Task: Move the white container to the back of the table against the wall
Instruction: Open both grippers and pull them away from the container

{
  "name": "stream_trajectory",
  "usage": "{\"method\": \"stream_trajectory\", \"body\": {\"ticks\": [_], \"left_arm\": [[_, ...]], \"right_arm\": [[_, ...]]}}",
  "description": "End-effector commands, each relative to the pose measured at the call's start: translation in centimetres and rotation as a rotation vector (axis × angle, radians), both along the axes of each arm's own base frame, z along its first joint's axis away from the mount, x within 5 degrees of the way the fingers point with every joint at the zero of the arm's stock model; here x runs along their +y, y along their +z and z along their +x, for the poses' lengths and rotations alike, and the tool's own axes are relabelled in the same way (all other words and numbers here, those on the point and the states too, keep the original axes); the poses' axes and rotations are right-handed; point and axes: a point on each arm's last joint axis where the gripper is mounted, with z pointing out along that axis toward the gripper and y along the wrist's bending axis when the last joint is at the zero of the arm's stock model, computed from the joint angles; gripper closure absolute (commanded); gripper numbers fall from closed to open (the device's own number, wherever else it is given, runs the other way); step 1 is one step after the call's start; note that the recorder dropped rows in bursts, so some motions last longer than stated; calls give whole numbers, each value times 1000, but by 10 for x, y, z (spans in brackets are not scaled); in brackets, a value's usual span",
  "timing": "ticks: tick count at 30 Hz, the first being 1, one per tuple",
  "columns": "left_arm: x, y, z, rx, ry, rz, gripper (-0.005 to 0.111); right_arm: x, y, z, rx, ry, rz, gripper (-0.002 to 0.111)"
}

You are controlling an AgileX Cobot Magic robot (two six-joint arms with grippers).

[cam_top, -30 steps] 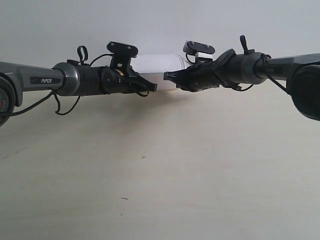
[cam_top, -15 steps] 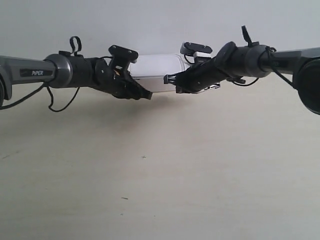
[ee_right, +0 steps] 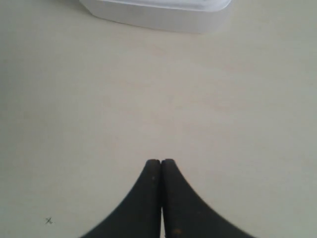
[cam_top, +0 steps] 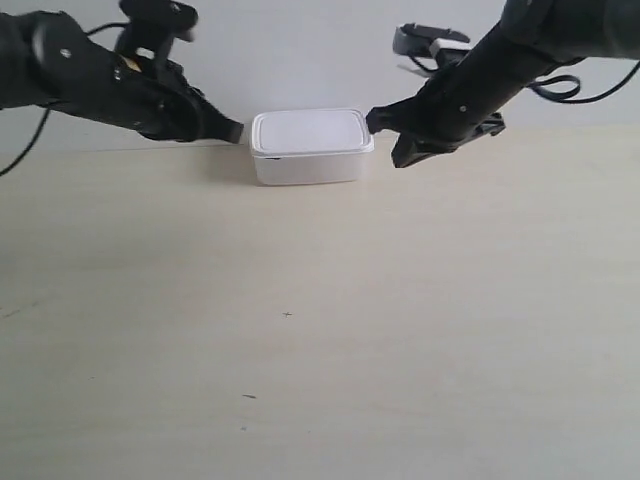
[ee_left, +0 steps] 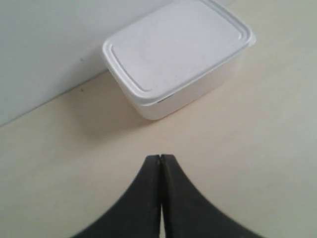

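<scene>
The white container (cam_top: pixel 310 148) stands on the table (cam_top: pixel 420 320) at its back edge, close against the wall (cam_top: pixel 320 50). My left gripper (cam_top: pixel 238 131) hovers just off the box's end at the exterior view's left, shut and holding nothing. My right gripper (cam_top: pixel 372 120) hangs at the other end by the lid's corner, also shut and empty. In the left wrist view the container (ee_left: pixel 178 49) lies ahead of the shut gripper (ee_left: pixel 160 156), apart from it, with the wall (ee_left: pixel 39 49) beside it. In the right wrist view only the container's lower edge (ee_right: pixel 158 15) shows, far beyond the gripper (ee_right: pixel 161 160).
A few tiny dark specks mark the tabletop, one a small cross (cam_top: pixel 287 314) also seen as a cross (ee_right: pixel 48 220) in the right wrist view. Wide bare beige wood stretches in front of the box. Both arms slope up and outward from the box.
Both arms have lifted and drawn apart, out to the sides of the box. The container, half hidden behind them before, now shows whole and has stayed by the wall.
</scene>
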Motion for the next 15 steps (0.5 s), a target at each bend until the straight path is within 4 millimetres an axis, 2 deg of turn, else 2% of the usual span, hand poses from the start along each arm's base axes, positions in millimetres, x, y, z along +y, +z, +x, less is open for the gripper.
{"method": "stream_trajectory", "body": {"ticks": [1,7,12,15], "left_arm": [[15,37,-55,-93,33,-50,107],[38,66,-145,-211,46,-87,107],[56,84,-223,-345,68,-191,107],[67,86,-270,-441,73,-273,107]], "right_arm": [[-17,49,-55,-114,-15,3,108],[-44,113,-164,-308,-50,63,108],[-65,135,-254,-454,-51,116,108],[-76,138,-301,-546,-42,136,108]]}}
